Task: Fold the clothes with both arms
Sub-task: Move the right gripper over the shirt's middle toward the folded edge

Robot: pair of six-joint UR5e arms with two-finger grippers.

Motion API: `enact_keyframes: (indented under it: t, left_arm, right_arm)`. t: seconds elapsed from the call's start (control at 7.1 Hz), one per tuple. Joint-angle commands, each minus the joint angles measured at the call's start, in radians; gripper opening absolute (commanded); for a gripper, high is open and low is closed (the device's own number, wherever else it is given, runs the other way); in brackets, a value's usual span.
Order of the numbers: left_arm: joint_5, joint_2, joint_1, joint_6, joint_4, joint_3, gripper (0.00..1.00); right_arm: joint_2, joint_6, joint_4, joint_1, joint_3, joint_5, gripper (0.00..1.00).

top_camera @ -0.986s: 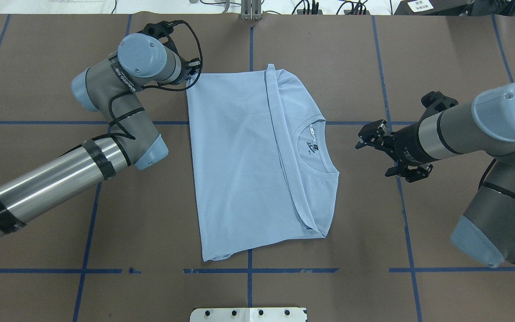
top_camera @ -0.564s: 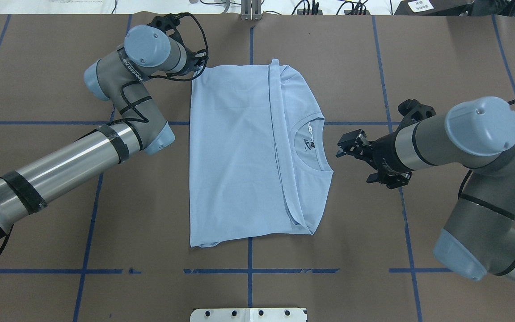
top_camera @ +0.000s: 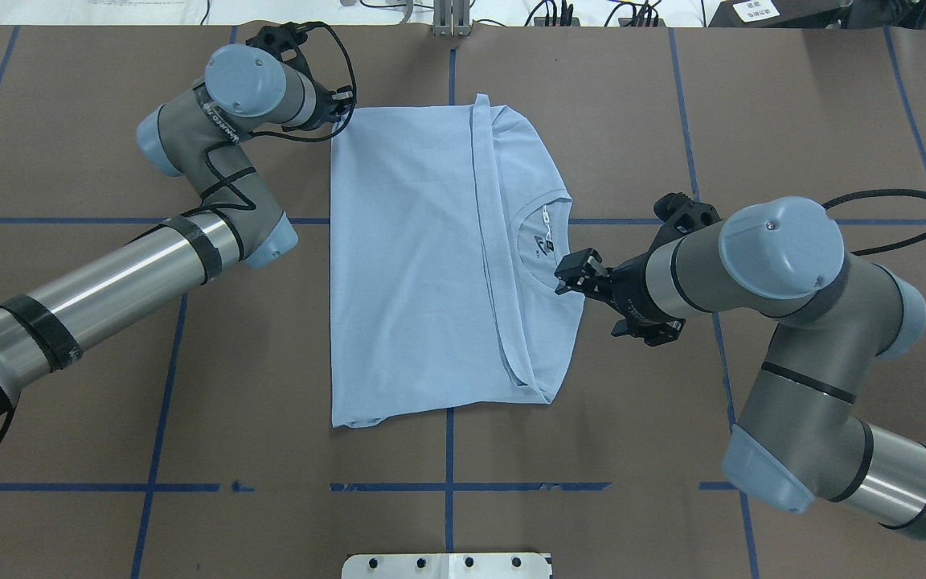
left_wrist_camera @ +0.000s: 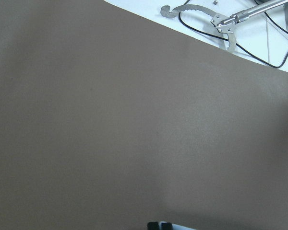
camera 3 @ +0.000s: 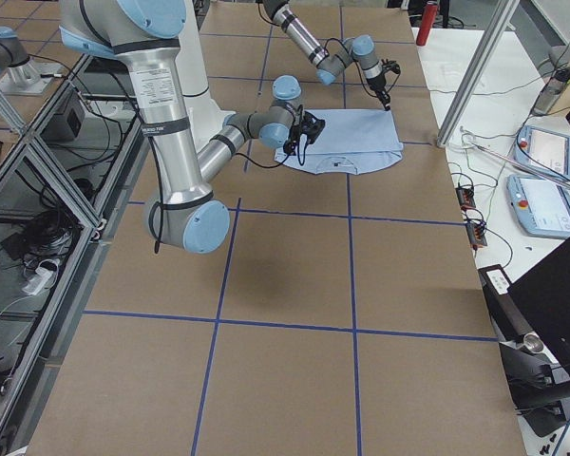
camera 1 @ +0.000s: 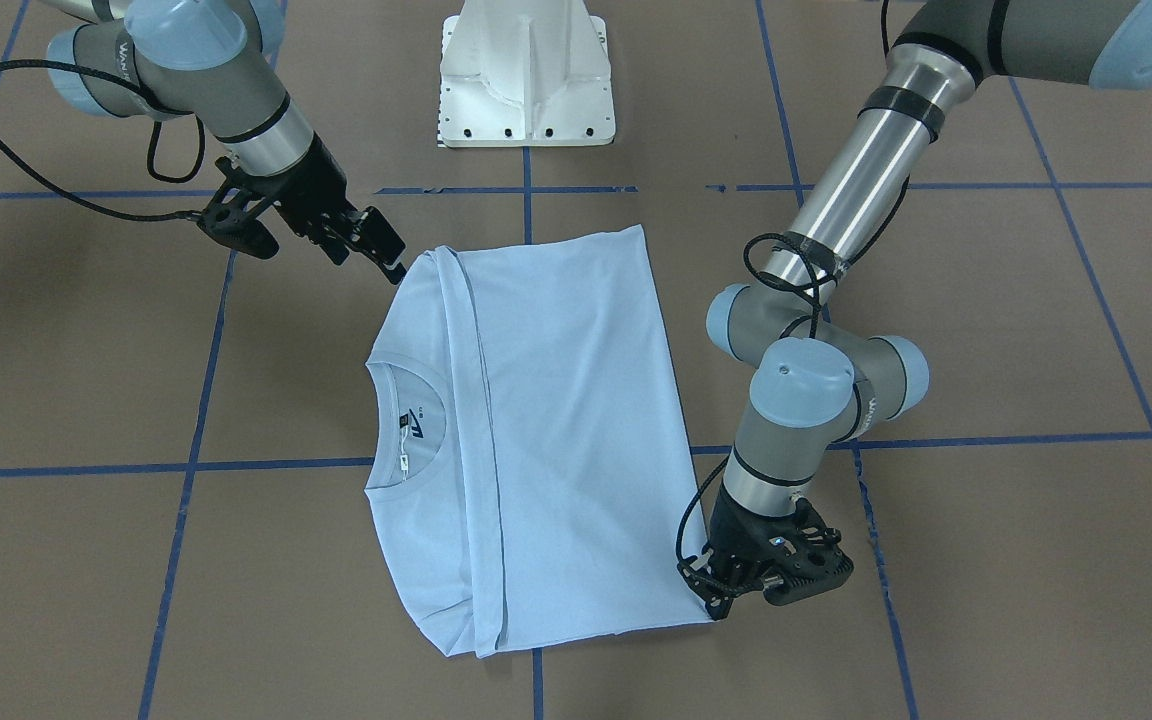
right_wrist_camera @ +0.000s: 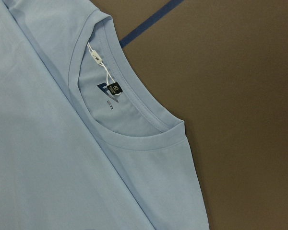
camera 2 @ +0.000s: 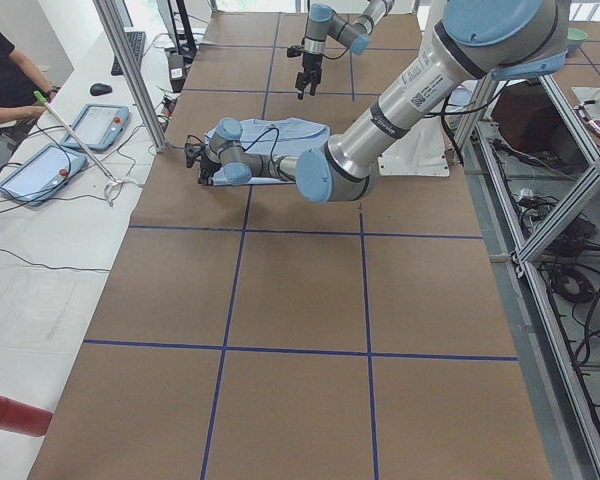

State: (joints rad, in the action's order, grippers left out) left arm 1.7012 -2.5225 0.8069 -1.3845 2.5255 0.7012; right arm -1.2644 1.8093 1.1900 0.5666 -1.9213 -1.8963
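Overhead: light blue T-shirt (top_camera: pixel 415 265) lies flat on the brown table (top_camera: pixel 792 104), folded to a rough rectangle. Its collar (top_camera: pixel 547 241) is toward the robot's right, with a long fold edge running beside it. Left gripper (top_camera: pixel 342 108) sits at the far left corner of the cloth, clenched on that corner. Right gripper (top_camera: pixel 596 304) is at the shoulder edge just beside the collar, fingers spread, nothing between them. Front-facing: left gripper is down at table level with the hem corner pinched. Right gripper shows near the shirt corner nearest the white pedestal base (camera 1: pixel 526 80); it is not touching the cloth. Left side view: near arm reaches low to the shirt's end. Right side view: near arm's gripper is over the collar side. Left wrist: bare brown table, white bench and cables beyond. Right wrist: collar close up, white tag (right_wrist_camera: pixel 95 56), dark neck print, blue tape line (right_wrist_camera: pixel 149 24) on the table.
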Motion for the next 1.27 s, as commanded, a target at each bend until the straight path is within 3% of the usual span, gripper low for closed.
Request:
enact_keyframes:
  t: [0.0, 0.28, 0.42, 0.56, 0.85, 1.13]
  left_arm:
    - [0.015, -0.027, 0.003, 0.015, 0.004, 0.000, 0.38]
    - [0.078, -0.003, 0.006, -0.026, -0.004, 0.119, 0.43]
    - [0.084, 0.083, 0.005, -0.031, -0.007, 0.226, 0.43]
    - [0.098, 0.140, 0.005, -0.031, -0.007, 0.291, 0.43]
    - [0.117, 0.165, 0.005, -0.030, -0.004, 0.293, 0.44]
    - [0.117, 0.169, 0.005, -0.031, -0.004, 0.294, 0.45]
  right_arm:
    - [0.035, -0.123, 0.000, -0.030, 0.033, 0.043, 0.98]
    - [0.083, -0.209, 0.002, -0.072, 0.082, 0.091, 0.88]
    - [0.083, -0.314, 0.011, -0.098, 0.082, 0.104, 0.80]
    - [0.117, -0.458, 0.083, -0.126, 0.082, 0.137, 0.80]
    - [0.254, -0.753, 0.370, -0.189, 0.082, 0.270, 0.72]
    - [0.299, -0.844, 0.421, -0.206, 0.149, 0.299, 0.73]
